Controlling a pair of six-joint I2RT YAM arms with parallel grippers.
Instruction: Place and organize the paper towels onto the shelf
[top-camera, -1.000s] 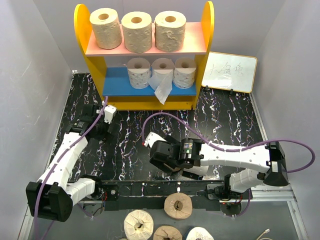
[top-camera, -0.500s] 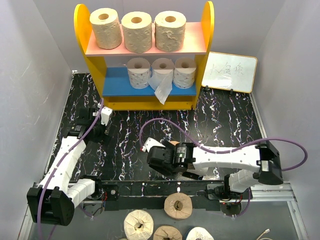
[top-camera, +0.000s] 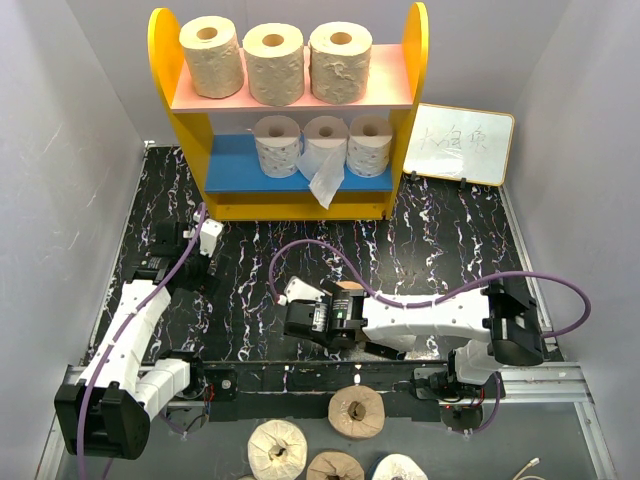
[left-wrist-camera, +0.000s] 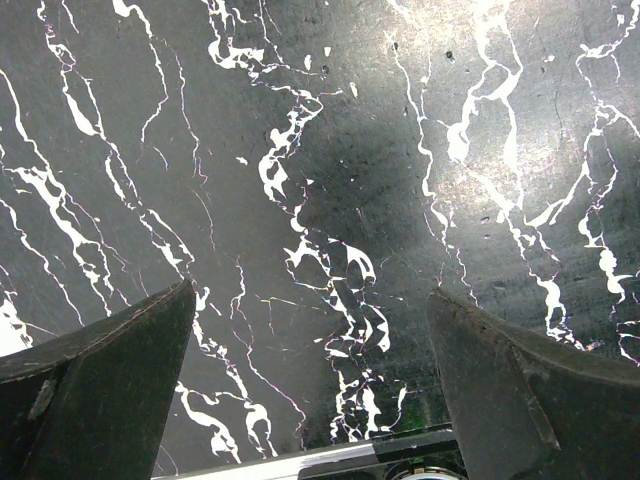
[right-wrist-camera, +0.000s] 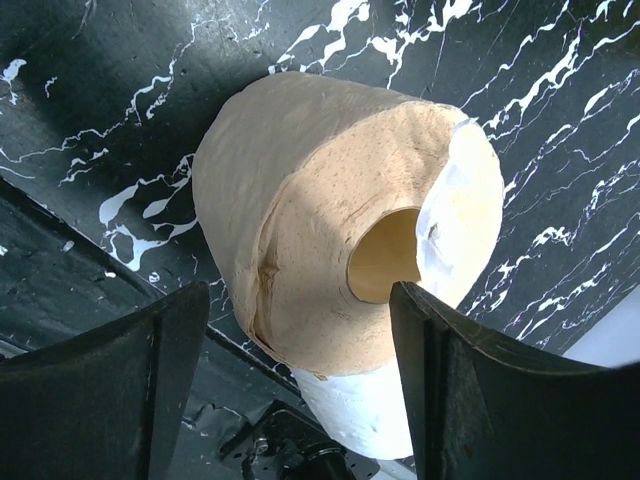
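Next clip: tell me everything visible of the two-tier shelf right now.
The shelf stands upright at the far edge of the black marbled table. Two yellow round-topped side panels carry a pink upper board and a blue lower board, with a yellow strip along the base; seemingly painted wood. Three tan rolls stand on the pink board, three paler rolls on the blue, whose left end is bare. The middle lower roll's loose sheet hangs over the front. Neither arm touches it.

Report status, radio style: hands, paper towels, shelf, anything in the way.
Left hand open, empty. Right hand at tan roll, grip unclear. Shelf holds six rolls. Whiteboard beside shelf, off the path.
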